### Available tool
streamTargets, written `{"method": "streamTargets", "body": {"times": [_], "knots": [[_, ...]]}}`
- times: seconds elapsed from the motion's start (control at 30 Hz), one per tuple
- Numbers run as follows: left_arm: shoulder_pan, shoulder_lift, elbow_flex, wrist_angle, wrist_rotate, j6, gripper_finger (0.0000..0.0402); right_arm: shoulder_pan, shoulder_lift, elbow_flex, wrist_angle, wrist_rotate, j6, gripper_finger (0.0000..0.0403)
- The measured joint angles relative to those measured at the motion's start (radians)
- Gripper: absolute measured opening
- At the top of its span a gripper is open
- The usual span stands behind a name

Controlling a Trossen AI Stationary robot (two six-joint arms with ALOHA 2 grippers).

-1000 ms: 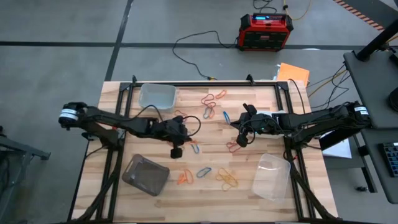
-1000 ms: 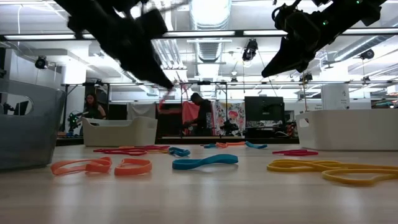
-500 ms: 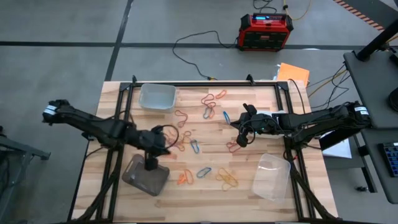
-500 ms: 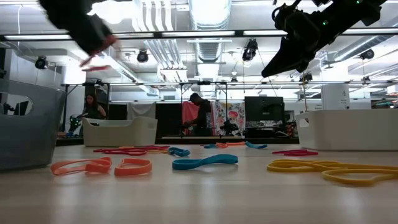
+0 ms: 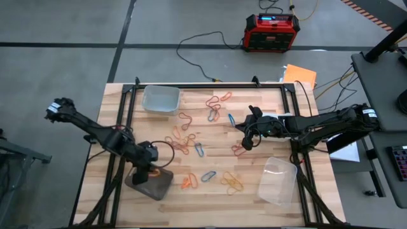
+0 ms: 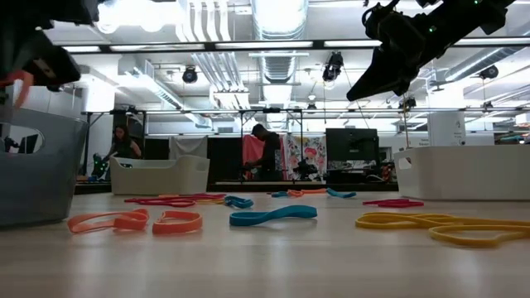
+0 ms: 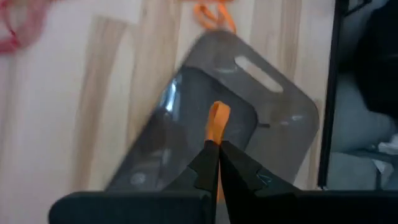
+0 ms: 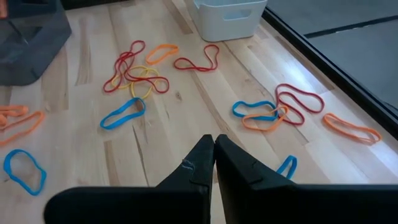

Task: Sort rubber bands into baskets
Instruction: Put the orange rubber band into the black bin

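Left gripper (image 7: 215, 149) pinches an orange rubber band (image 7: 217, 122), its long axis in line with the fingers, above the grey basket (image 7: 273, 106) near the bench's front-left corner. Right gripper (image 8: 214, 144) pressed together, empty.

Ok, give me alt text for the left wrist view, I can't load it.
The left gripper, fingers shut on a thin orange rubber band, hangs over the smoky grey rectangular plastic tub on the pale wooden table. More orange bands lie beyond the tub.
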Motion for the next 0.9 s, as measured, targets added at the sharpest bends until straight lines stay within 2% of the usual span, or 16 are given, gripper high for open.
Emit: {"method": "streamTargets", "body": {"times": [0.33,0.73,0.9], "knots": [[-0.03,0.097,0.0,-0.013,0.058,-0.017,0.0,0.0,0.0,0.0,0.0,0.0,0.001,0.0009],[-0.031,0.188,0.0,-0.08,0.043,-0.103,0.0,0.0,0.0,0.0,-0.001,0.0,-0.001,0.0009],[-0.031,0.2,-0.001,-0.097,0.043,-0.112,0.002,0.0,0.0,0.0,-0.002,0.0,-0.002,0.0009]]}}
